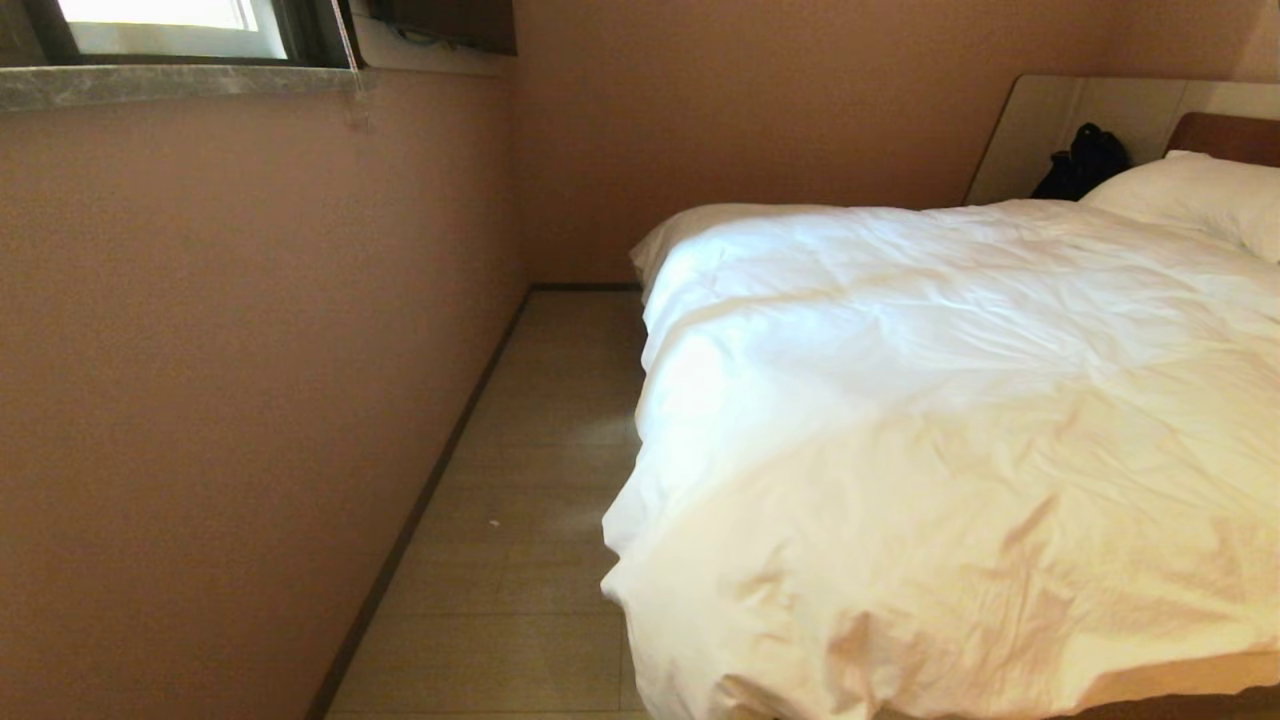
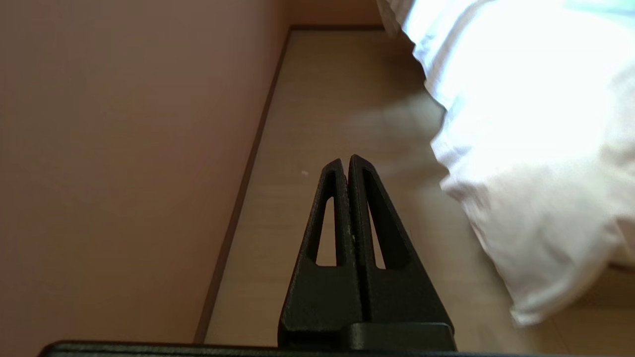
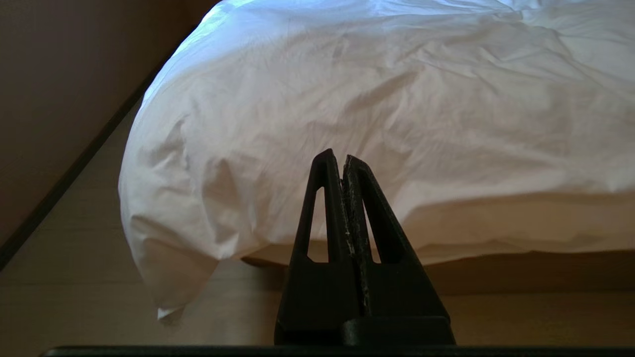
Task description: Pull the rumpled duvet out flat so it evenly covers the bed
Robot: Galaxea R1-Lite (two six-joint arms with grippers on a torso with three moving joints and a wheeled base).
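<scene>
pink-brown walls close the room on the left, with a window (image 1: 170,25) high up and a strip of pale floor (image 1: 520,520) running between wall and bed (image 1: 1180,705). we see the duvet (image 1: 950,430) piled on the bed, wrinkled all over, its near-left corner (image 1: 650,600) bulging past the mattress and sagging toward the floor. at the foot edge it looks to stop short, since a band of sheet and dark base shows under it in the right wrist view, so we judge the cover sits skewed to the left side and is not yet even. a pillow (image 1: 1200,195) lies at the head by the wooden headboard (image 1: 1235,135), a black bag (image 1: 1085,160) just beyond the far edge.

neither arm shows in the head view. left tool (image 2: 346,159) hangs over the floor beside the drooping corner, tips pressed together, holding nothing. right tool (image 3: 336,154) points at the foot edge of the duvet (image 3: 377,109), also closed and empty. we read both as moving, nothing gripped. likely next: open a tool and take the hanging corner, since it is the easiest free edge.
</scene>
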